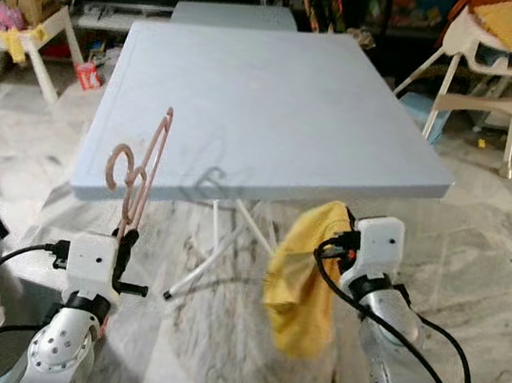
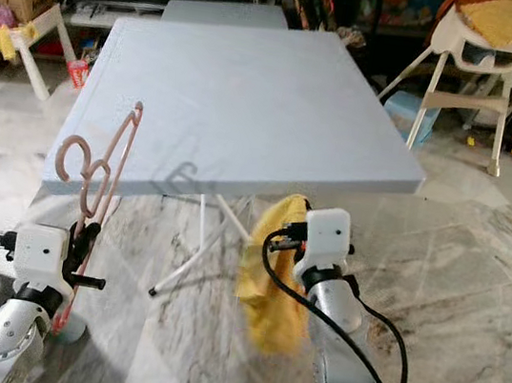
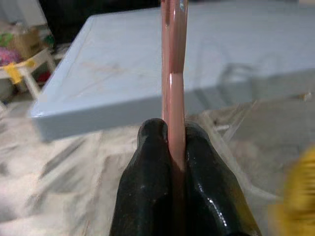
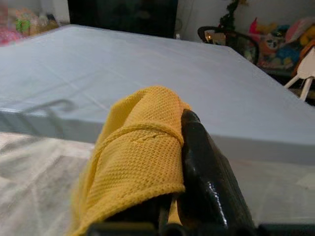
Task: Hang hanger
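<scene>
The hanger (image 1: 140, 174), pink and thin, stands nearly upright in the left gripper (image 3: 173, 147), its hook curling out toward the robot's left, just in front of the table's (image 1: 279, 99) near-left corner. The two black fingers are pressed tight on the lower bar, so the frame rises clear above the wrist. I take that pose as deliberate: held tall and free, the hanger is ready to take a garment or be lifted toward a rail. Further right, below the table's near edge, the right gripper (image 4: 174, 147) pinches a yellow cloth (image 1: 306, 276), which droops in loose folds toward the marble floor (image 1: 214, 339). It seems kept low and apart from the hanger so the two do not tangle. No rail or hook to hang from is visible from where I stand.
</scene>
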`<state>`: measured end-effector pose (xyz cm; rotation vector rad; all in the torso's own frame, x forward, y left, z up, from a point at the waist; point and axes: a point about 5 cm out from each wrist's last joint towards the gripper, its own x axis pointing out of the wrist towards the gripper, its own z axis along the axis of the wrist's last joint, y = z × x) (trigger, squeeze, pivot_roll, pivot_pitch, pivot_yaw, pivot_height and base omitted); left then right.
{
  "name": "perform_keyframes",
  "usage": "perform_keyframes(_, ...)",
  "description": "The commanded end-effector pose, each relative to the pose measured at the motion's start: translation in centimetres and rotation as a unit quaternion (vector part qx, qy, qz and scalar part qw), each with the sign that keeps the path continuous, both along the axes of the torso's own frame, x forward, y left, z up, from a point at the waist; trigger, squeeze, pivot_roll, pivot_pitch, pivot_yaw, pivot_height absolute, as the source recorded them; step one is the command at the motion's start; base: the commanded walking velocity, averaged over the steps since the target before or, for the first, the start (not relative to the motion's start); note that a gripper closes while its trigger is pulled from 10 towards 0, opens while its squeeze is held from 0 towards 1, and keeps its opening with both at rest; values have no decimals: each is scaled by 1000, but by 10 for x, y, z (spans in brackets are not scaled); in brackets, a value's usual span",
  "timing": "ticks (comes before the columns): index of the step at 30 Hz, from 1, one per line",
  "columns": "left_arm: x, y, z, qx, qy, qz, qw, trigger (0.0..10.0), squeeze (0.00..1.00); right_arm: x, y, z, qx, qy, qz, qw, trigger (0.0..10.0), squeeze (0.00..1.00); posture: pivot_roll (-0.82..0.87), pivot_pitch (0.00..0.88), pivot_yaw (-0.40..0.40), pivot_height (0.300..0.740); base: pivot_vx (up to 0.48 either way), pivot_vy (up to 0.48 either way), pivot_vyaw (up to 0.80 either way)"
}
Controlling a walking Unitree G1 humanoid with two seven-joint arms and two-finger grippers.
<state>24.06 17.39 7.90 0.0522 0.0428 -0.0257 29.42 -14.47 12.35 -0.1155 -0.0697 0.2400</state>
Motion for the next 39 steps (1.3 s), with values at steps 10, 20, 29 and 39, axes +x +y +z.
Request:
perform_keyframes(10,-1,8,5,3,-5,13,1000,10000,0,0,14,11,1,-24,32,999,10000,0,-91,0,27,740,396,0,0)
perform_keyframes(20,-3,8,5,3,-2,12,1000,10000,0,-1,16,10,-5,-22,39,999,10000,0,-82,0,25,740,401,0,147)
perform_keyframes(29,-3,9,6,4,-1,17,1000,10000,0,1,19,12,-2,-24,46,999,10000,0,-74,0,17,740,396,0,585)
perform_keyframes(39,-5,10,5,6,2,20,1000,10000,0,0,21,9,-6,-17,56,998,10000,0,-69,0,16,740,388,0,88)
